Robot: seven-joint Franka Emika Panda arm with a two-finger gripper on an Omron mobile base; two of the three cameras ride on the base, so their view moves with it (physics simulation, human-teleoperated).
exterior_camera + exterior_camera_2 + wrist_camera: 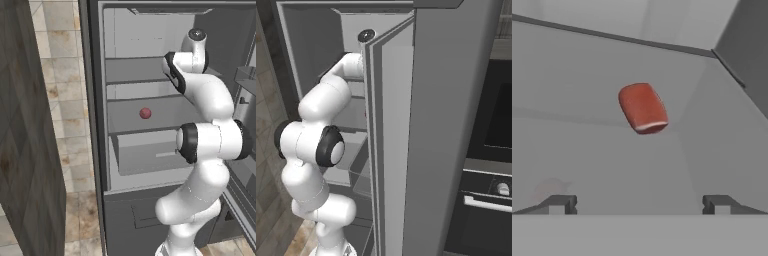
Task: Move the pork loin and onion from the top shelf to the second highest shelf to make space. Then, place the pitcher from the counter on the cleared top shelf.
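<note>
No writing is seen; the gripper, jaws spread wide, is faced by the pork loin; the onion is seen on the second highest shelf

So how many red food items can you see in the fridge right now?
2. The onion sits on the second highest shelf; the pork loin lies on a shelf ahead of the hand camera. The arm may hide others.
</note>
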